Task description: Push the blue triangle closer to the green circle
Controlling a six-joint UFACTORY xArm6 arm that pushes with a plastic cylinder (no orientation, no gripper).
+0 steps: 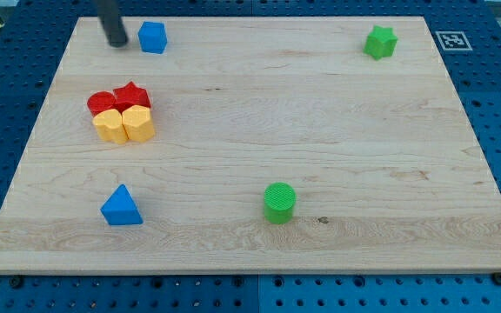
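Note:
The blue triangle [122, 207] lies near the view's bottom left of the wooden board [320, 122]. The green circle [279, 202] stands to its right, near the bottom middle, well apart from it. My tip [117, 42] is at the view's top left, just left of a blue pentagon-like block [152, 37], and far above the blue triangle.
A tight cluster sits at the left: a red circle [102, 103], a red star [132, 96], a yellow heart [108, 126] and a yellow hexagon-like block [138, 123]. A green star [380, 42] is at the top right. A marker tag [452, 40] lies off the board's top right corner.

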